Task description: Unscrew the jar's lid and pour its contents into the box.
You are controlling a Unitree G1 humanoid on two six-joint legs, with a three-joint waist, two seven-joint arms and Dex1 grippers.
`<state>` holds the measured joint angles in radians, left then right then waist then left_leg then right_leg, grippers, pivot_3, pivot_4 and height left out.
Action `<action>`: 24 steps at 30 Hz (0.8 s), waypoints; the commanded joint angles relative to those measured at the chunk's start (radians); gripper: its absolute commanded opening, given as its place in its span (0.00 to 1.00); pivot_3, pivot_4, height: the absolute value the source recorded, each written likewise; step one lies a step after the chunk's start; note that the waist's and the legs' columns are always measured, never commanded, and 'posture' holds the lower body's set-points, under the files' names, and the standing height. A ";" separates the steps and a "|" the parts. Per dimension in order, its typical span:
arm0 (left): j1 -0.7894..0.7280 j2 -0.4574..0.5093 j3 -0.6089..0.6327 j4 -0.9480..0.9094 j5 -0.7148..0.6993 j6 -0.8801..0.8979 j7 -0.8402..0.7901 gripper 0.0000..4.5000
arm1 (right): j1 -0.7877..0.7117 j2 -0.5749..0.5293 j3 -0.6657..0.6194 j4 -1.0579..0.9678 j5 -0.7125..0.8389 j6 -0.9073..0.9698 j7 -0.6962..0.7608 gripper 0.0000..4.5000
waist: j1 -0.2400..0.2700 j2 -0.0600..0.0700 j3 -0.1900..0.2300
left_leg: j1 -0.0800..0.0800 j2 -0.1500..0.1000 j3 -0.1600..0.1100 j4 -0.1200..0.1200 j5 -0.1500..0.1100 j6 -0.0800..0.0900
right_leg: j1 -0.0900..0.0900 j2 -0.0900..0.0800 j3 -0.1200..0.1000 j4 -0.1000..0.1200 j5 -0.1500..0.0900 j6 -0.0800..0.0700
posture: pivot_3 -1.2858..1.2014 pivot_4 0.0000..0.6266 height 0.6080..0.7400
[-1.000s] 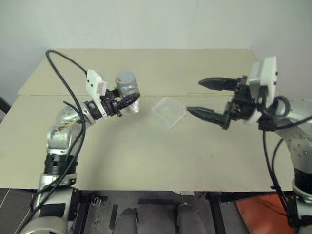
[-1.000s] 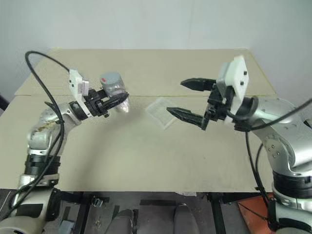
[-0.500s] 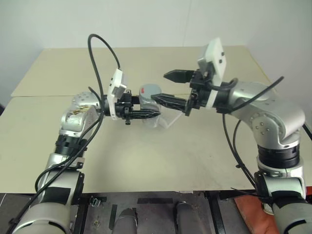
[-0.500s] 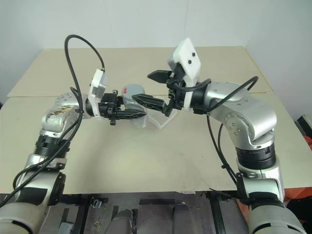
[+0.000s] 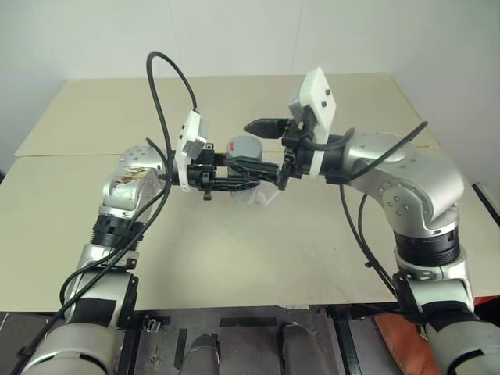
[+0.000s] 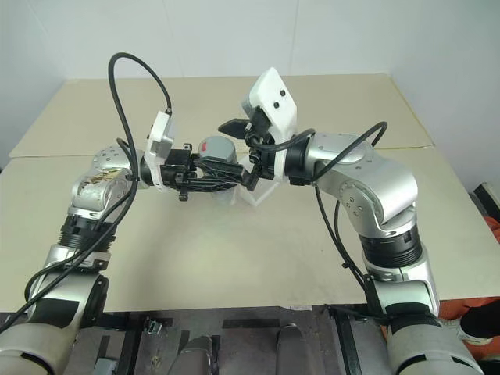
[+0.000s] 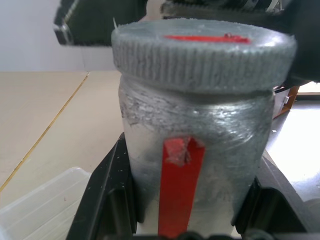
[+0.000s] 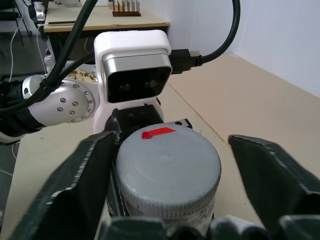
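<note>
My left end effector [image 5: 234, 181] pinches the jar [image 7: 192, 165] aloft above the table [image 5: 234, 258]. My right end effector [image 8: 170, 165] straddles the ridged lid [image 8: 167, 170], one finger touching; small, rigid, probably light, grippy.

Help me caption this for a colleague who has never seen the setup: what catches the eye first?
The two arms meet above the middle of the tan table. The left gripper is clamped on a small jar held upright in the air. The right gripper straddles its grey ribbed lid, one finger touching the rim and the other still apart. A clear plastic box lies just beneath them.
</note>
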<state>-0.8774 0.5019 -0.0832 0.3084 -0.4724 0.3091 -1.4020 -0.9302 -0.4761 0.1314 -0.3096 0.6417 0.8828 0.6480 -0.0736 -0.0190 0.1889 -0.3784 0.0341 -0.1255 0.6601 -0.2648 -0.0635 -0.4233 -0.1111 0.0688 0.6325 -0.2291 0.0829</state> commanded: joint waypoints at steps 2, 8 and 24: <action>0.011 0.013 0.024 -0.058 -0.011 0.002 0.001 0.43 | -0.017 0.015 -0.019 -0.003 0.001 -0.016 0.018 0.62 | -0.001 0.000 0.000 | 0.000 0.000 0.000 0.000 0.000 0.000 | 0.000 0.000 0.000 0.000 0.000 0.000 | 0.52 0.24 1.00; 0.043 0.025 0.053 -0.150 -0.095 0.066 -0.052 0.43 | -0.021 0.017 -0.009 0.062 0.040 -0.140 0.268 0.62 | -0.001 0.000 0.000 | 0.000 0.000 0.000 0.000 0.000 0.000 | 0.000 0.000 0.000 0.000 0.000 0.000 | 0.52 0.24 1.00; 0.114 0.084 0.022 -0.338 -0.183 0.140 -0.180 0.43 | -0.228 0.147 0.070 0.566 -0.073 -0.492 0.902 0.82 | -0.027 0.001 0.000 | 0.002 0.000 0.000 0.000 0.001 -0.001 | 0.001 0.000 0.000 0.005 0.000 0.000 | 0.52 0.24 1.00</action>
<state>-0.7472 0.5959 -0.0602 0.0202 -0.6288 0.4578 -1.5755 -1.1272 -0.3355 0.2059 0.2546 0.5956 0.4198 1.5480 -0.1008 -0.0183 0.1893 -0.3763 0.0343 -0.1260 0.6601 -0.2630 -0.0667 -0.4230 -0.1107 0.0688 0.6375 -0.2293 0.0826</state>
